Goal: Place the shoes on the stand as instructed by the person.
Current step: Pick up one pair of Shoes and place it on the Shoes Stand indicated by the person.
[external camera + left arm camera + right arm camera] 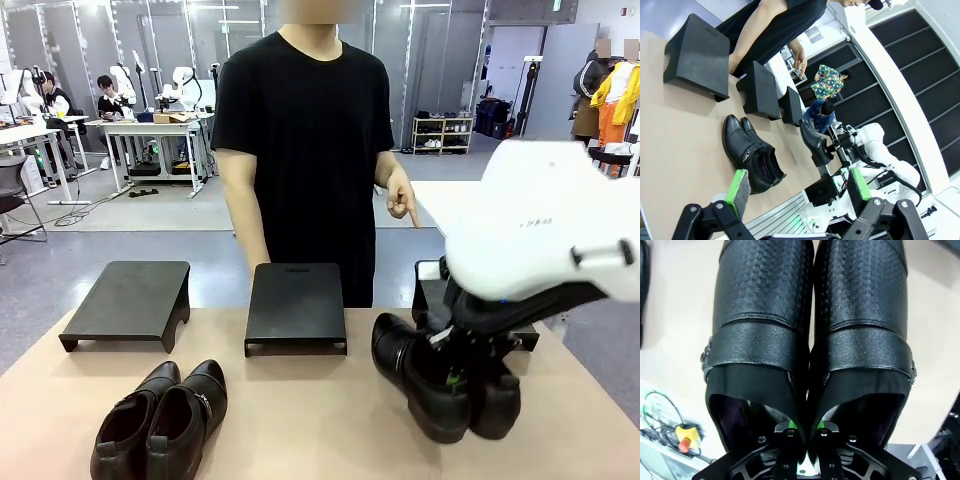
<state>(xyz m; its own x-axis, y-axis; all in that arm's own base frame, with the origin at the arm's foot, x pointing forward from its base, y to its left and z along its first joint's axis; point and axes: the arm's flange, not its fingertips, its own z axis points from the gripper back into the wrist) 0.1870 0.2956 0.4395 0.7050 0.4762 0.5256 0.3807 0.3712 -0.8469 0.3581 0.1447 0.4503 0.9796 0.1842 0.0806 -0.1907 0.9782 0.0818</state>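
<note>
While gripping one pair of shoes (440, 385), squeezes the right pincer (806, 432) tight on the two inner walls, pressed together between its green pads (790, 426). Holds that pair tilted near the right edge of the desk (300, 420), just in front of the right stand (428, 298). Cannot tell whether touching the desk or just above it. Holds the left pincer (799, 186) spread wide with nothing inside, up over the desk. Has the other pair (160, 420) lying flat by the near left corner, side by side and touching, toes toward the far edge. Faces a left stand (130, 300) and a middle stand (296, 305) along the far edge. Faces the person (305, 150) past the far edge, black T-shirt, one hand (403, 197) pointing a finger down on the side of the right stand.
</note>
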